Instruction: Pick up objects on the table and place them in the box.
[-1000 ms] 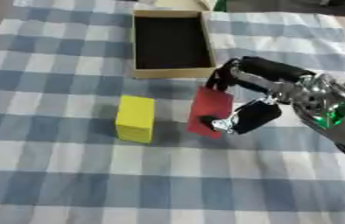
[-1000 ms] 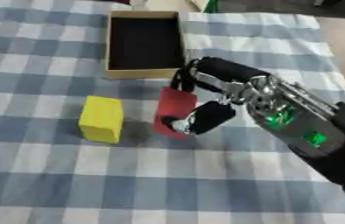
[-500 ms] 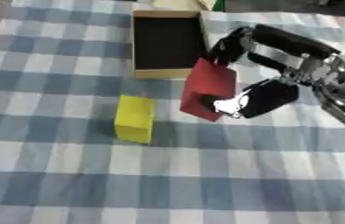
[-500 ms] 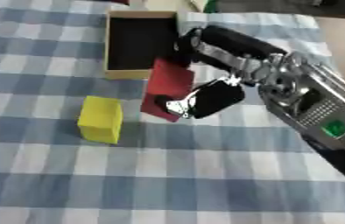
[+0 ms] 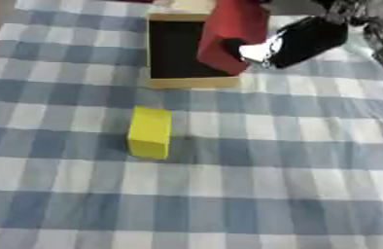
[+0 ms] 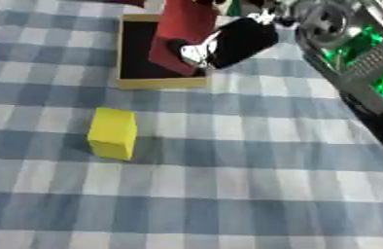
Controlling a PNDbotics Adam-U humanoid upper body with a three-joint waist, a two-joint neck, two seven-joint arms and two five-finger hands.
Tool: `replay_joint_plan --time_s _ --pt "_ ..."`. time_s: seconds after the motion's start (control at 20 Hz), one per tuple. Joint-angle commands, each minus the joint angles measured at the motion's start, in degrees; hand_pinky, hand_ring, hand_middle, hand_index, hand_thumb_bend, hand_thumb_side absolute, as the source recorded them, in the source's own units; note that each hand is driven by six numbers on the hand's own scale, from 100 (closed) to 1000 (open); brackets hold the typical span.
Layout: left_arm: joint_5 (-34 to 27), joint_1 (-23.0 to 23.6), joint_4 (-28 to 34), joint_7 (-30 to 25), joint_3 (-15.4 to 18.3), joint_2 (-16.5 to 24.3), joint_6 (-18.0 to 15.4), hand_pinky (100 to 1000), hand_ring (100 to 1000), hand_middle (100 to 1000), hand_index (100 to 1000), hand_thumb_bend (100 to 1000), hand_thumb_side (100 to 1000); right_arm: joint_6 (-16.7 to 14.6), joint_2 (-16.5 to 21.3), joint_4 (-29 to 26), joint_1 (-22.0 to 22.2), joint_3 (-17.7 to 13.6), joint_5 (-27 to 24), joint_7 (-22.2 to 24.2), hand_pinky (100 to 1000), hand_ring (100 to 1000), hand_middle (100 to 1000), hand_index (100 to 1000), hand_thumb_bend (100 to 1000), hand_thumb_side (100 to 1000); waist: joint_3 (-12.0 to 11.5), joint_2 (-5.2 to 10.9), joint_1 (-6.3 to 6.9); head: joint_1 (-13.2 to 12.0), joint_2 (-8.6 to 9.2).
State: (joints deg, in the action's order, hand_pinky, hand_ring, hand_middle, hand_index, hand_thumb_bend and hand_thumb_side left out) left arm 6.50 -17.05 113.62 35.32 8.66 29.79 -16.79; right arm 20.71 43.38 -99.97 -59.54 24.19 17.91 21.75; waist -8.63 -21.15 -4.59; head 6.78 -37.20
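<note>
Red block (image 5: 232, 34) now lifted off the checked cloth and carried in the right hand (image 5: 307, 35) over the box (image 5: 191, 82)

So the surface (image 5: 314, 146) is covered edge to edge in a blue and white checked cloth (image 5: 50, 194). Only two things actually sit on it. There's a shallow open box (image 5: 186, 81) with a tan rim and black inside, up by the far edge. Then a yellow block (image 5: 150, 132) stands nearer the middle, well apart from the box, on the near side of it.
</note>
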Motion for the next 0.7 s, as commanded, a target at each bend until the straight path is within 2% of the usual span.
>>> replay_joint_plan --time_s 0.05,0.4,0.7 --pt "-0.3 -0.2 1.0 -0.4 0.0 1.5 0.0 652 675 657 895 124 911 -2.1 -1.7 7.0 -3.6 -0.6 2.3 0.3 751 696 444 605 100 343 -0.2 1.43 0.26 0.4 0.20" --pt "-0.5 -0.5 1.0 -0.8 -0.3 1.4 -0.1 651 675 657 895 123 912 -7.9 -9.1 23.2 -10.4 -2.1 7.6 -0.7 750 697 445 606 100 347 -1.0 1.11 0.33 1.2 0.58" --pt "-0.7 -1.0 1.0 -1.3 -0.6 1.3 -0.2 651 674 657 895 120 913 -12.4 -15.2 35.7 -14.7 -4.0 16.0 -2.8 752 701 455 613 100 343 -2.2 0.40 0.07 2.7 1.39"
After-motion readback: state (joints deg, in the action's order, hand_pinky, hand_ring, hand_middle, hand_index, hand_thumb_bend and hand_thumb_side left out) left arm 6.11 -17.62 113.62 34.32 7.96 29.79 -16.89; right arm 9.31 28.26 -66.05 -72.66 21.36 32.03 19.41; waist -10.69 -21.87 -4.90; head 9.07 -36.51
